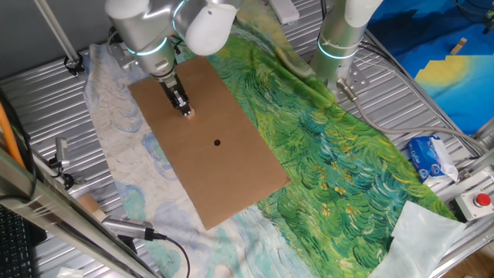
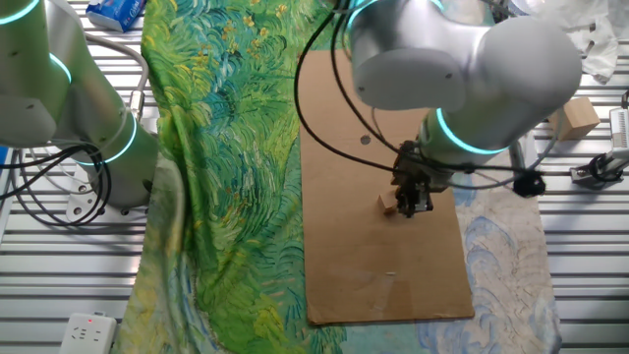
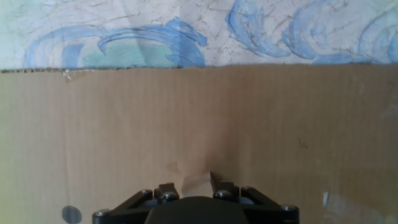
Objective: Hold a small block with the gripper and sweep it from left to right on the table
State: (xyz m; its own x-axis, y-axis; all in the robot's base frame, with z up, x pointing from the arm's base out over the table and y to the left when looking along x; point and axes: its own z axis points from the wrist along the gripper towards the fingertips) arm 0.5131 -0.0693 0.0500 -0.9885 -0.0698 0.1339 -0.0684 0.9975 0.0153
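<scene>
gripper [image 1: 184, 110] down on brown cardboard sheet [image 1: 231, 170], fingers pinching small block [image 3: 198, 183] at tip. block sits between fingertips, resting on cardboard, well apart from black dot [image 1: 217, 142].

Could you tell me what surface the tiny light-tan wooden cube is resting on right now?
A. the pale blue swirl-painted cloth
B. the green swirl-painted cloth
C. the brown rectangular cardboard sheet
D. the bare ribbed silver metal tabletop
C: the tiny light-tan wooden cube sits on the brown rectangular cardboard sheet at the tip of the slim black two-finger gripper, well inside the sheet's edges, with the black dot on the same sheet.
</scene>
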